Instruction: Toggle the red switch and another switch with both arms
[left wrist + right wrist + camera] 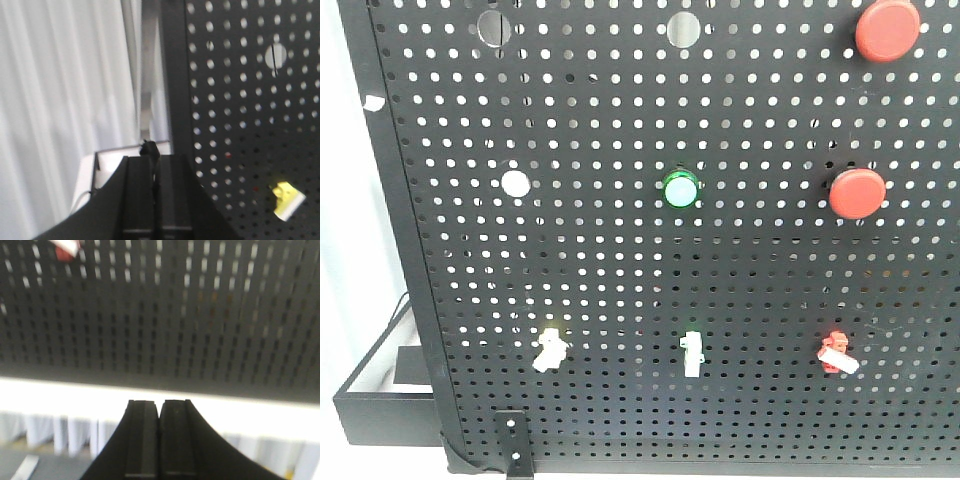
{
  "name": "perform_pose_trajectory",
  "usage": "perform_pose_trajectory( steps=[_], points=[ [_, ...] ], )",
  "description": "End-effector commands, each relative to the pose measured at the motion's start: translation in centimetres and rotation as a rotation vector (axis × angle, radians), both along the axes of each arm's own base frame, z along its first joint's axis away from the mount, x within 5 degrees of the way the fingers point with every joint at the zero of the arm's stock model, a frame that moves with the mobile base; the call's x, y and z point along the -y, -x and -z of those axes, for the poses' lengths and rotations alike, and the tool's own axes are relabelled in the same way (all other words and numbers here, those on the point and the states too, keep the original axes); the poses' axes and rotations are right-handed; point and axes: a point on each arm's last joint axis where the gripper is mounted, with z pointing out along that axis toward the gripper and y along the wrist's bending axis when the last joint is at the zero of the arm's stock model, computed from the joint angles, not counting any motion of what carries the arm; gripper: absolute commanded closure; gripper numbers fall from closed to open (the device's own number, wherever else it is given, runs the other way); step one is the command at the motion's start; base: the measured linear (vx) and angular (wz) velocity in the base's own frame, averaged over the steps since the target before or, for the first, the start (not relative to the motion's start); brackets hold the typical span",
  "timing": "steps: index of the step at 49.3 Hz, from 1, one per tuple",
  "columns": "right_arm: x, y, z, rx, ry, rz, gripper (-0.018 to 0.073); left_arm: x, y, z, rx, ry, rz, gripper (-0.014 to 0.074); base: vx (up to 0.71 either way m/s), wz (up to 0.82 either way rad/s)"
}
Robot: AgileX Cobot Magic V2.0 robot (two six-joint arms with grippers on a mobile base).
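Note:
On the black pegboard [620,260], the small red switch [837,353] sits low on the right, its white lever tip pointing down-right. The pale yellow switch [551,344] sits low on the left. Neither arm shows in the front view. In the left wrist view my left gripper [155,159] is shut with nothing in it, near the board's left edge, and the yellow switch [287,200] lies to its lower right. In the right wrist view my right gripper [159,402] is shut and empty below the board; the red switch [66,250] shows at the top left corner.
A white toggle on a green base [692,353] sits between the two switches. Above are a lit green button [681,189], a white plug [515,183] and two big red push buttons [857,193] [887,30]. A black tray [380,405] lies left of the board.

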Motion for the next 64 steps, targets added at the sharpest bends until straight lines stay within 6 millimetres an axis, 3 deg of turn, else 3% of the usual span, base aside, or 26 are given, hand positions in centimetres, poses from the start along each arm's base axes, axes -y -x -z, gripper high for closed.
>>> perform_pose_trajectory(
  steps=[1,6,15,20,29,36,44,51,64],
  points=[
    [-0.2,0.2,-1.9,0.212,-0.024,-0.028,0.0566,-0.4,0.5,-0.9,0.044,0.004,-0.027,0.0603,0.0,0.0],
    [-0.3,0.7,-4.0,0.298,-0.088,-0.04,0.0566,-0.5,0.6,-0.8,0.044,0.005,-0.029,0.0603,0.0,0.0],
    [-0.1,0.9,-10.7,0.282,-0.077,-0.018,0.0566,-0.4,0.6,-0.5,0.034,0.002,-0.018,0.0603,0.0,0.0],
    [0.0,-0.9,-13.8,0.191,-0.074,-0.006,0.0566,-0.4,0.6,-0.4,0.031,0.0,-0.02,0.0603,0.0,0.0],
    [-0.5,-7.2,-17.4,0.025,-0.222,-0.018,0.0566,-0.7,0.5,-0.4,0.038,0.005,-0.05,0.0603,0.0,0.0],
    [-1.0,-10.3,-17.9,-0.096,-0.516,-0.028,0.0566,-1.0,0.5,-0.5,0.045,0.01,-0.081,0.0603,0.0,0.0],
    [-2.1,-12.0,-17.6,-0.231,-0.327,-0.1,0.0566,-1.1,0.5,-0.5,0.048,0.013,-0.096,0.0603,0.0,0.0],
    [-3.8,-12.4,-17.6,-0.215,-0.239,-0.219,0.0566,-1.3,0.5,-0.6,0.054,0.017,-0.123,0.0603,0.0,0.0],
    [-5.1,-14.8,-16.5,-0.233,-0.341,-0.24,0.0566,-1.6,0.5,-0.7,0.059,0.021,-0.146,0.0603,0.0,0.0]
  ],
)
